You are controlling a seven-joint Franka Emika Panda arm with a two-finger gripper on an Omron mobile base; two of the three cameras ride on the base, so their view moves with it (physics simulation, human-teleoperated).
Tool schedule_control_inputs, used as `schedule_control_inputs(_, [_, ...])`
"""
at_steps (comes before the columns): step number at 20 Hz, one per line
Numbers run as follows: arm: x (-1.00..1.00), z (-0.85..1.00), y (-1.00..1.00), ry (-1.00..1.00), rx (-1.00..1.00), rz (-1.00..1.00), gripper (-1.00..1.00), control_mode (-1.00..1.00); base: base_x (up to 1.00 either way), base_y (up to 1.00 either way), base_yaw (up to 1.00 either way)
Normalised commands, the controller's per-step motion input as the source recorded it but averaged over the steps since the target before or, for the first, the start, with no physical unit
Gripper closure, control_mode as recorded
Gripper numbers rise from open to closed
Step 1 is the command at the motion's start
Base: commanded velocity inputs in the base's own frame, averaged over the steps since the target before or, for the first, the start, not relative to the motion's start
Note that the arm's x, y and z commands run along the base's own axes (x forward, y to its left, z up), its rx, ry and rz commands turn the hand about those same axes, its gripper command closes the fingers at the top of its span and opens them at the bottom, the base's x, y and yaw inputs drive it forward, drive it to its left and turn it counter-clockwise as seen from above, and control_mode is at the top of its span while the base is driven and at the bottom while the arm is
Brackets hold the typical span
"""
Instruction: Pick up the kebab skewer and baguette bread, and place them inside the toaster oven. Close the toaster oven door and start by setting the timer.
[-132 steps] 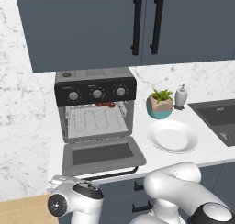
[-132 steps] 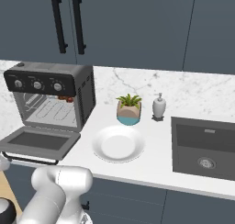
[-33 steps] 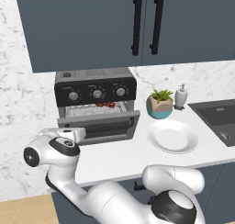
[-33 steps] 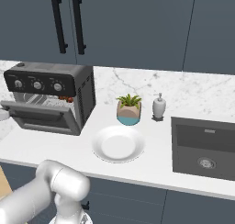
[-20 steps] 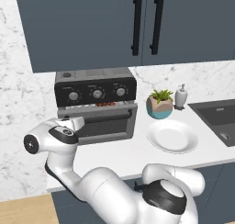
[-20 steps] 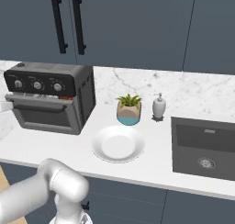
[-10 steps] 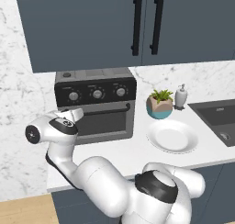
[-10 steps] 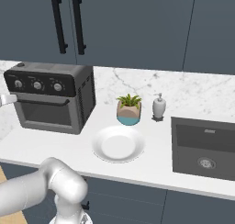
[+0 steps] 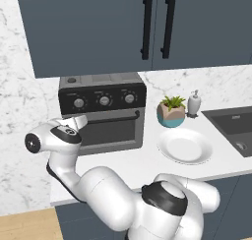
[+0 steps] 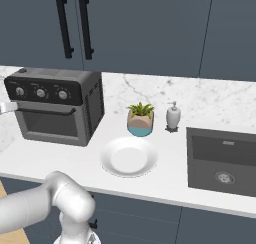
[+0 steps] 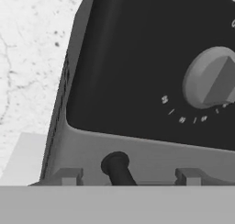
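Observation:
The toaster oven (image 9: 102, 113) stands at the left of the counter, and its door (image 9: 109, 132) is up and shut against the front. Behind the dark glass the kebab skewer and the baguette bread are hidden. My gripper (image 9: 80, 121) is at the oven's upper left front corner, just under the leftmost knob (image 9: 78, 104). In the hand view my gripper (image 11: 128, 176) stands open, its tips wide apart on either side of the left end of the black bar handle (image 11: 117, 167) and not touching it. A grey knob (image 11: 210, 82) sits up and to the right on the black panel.
A white plate (image 9: 184, 146) lies bare on the counter to the right of the oven. Behind it stand a potted plant (image 9: 171, 112) and a soap dispenser (image 9: 194, 103). A dark sink (image 10: 222, 160) is at the far right. Dark wall cabinets hang above.
The oven door has swung up from flat open to fully shut. My hand rose with it along the oven's left front and now sits at the handle's left end.

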Motion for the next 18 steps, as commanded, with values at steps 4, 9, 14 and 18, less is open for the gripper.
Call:
schedule_control_inputs(4, [-0.08, 0.02, 0.01, 0.0, 0.0, 0.0, -1.0, -1.0, 0.0, 0.0, 0.0])
schedule_control_inputs(9, [-0.24, 0.21, 0.05, 0.0, 0.0, 0.0, -1.0, -1.0, 0.0, 0.0, 0.0])
schedule_control_inputs(14, [-0.24, 0.28, 0.0, -0.07, 0.0, 0.0, -1.0, -1.0, 0.0, 0.0, 0.0])
schedule_control_inputs(18, [-0.18, 0.44, -0.03, -0.03, 0.0, 0.0, -1.0, -1.0, 0.0, 0.0, 0.0])
